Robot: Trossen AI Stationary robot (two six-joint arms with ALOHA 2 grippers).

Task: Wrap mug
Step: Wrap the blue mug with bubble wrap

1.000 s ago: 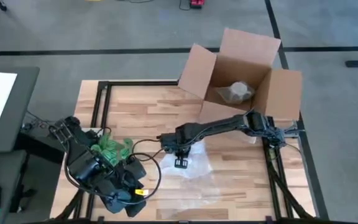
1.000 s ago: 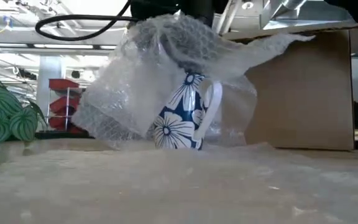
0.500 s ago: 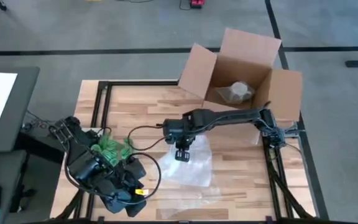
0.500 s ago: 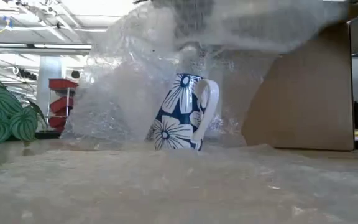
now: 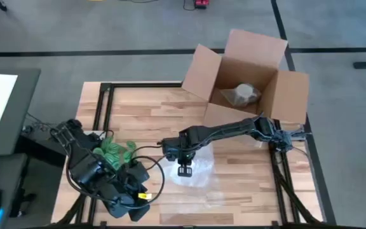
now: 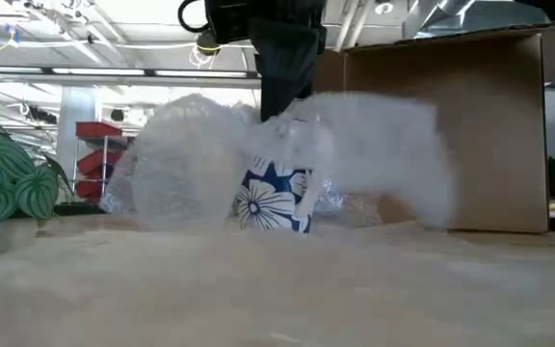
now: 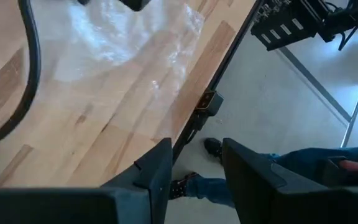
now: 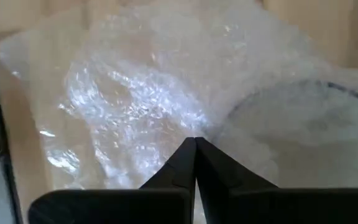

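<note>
- Left claw [image 7: 194, 180], lower left of the high view, hangs parted and empty, well away.
- Blue-and-white flowered ceramic mug [image 6: 276, 199] stands at desk [image 5: 145, 114] centre under clear bubble wrap [image 6: 355, 159].
- Right claw [image 5: 184, 170], pinched shut on wrap, hangs directly above mug.

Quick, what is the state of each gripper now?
Left gripper: open, holding nothing, parked at the table's left edge.
Right gripper: shut on the bubble wrap over the mug.

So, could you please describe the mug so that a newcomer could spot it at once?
Start at the open cardboard box at the table's far edge, then look toward the near side, under the right tool. The mug stands there beneath clear bubble wrap; it alone has white flowers on blue.
</note>
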